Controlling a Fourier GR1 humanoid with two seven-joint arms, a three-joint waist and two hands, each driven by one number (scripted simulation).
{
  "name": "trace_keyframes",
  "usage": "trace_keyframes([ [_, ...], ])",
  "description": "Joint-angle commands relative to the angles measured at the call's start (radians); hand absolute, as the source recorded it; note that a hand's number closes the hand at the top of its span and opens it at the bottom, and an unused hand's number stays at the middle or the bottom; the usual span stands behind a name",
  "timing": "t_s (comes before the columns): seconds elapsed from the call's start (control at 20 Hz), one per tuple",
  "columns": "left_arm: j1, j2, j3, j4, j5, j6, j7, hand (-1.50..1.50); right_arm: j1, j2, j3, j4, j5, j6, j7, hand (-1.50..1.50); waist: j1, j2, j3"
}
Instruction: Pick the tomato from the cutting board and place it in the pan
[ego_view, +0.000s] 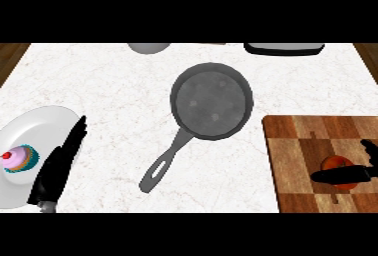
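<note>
A red tomato (337, 162) lies on the wooden cutting board (303, 145) at the right edge of the counter. My right hand (341, 175) comes in from the right edge. Its thumb lies across the tomato's near side and its fingers (368, 148) curl round the far right side, hiding part of the fruit. The dark grey pan (212, 100) sits mid-counter, left of the board, with nothing in it and its handle (164, 165) pointing toward the lower left. My left hand (59, 165) rests open at the left, fingers straight, over the edge of a white plate.
A white plate (37, 125) with a pink-and-blue cupcake (18, 159) stands at the left edge. A grey bowl (149, 47) and a black tray-like object (284, 48) sit along the counter's far edge. Bare marble lies between the pan and the board.
</note>
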Motion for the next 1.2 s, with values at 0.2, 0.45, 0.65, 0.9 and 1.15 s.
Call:
trace_keyframes([
  [0.2,0.016,-0.027,-0.002,-0.064,-0.027,0.009,0.057,0.00,-0.045,0.100,0.017,0.123,0.040,-0.021,0.111,-1.50,-0.007,-0.002,0.002],
  [0.45,0.011,-0.069,-0.001,-0.020,-0.067,0.025,0.024,0.00,-0.027,0.117,-0.005,0.103,0.083,-0.059,0.097,1.50,-0.019,-0.004,0.001],
  [0.65,0.054,-0.056,0.014,-0.059,-0.056,0.001,0.034,0.00,-0.028,0.236,-0.038,0.271,0.070,-0.069,-0.071,1.50,-0.006,-0.002,0.003],
  [0.9,0.019,-0.087,0.031,-0.019,-0.092,0.004,0.015,0.00,-0.015,0.227,-0.039,0.145,0.136,-0.094,0.038,1.50,-0.020,-0.004,0.001],
  [1.15,0.007,-0.056,0.049,-0.023,-0.044,-0.057,0.034,0.00,-0.015,0.144,0.211,0.061,0.251,0.121,-0.075,1.50,-0.005,-0.001,-0.001],
])
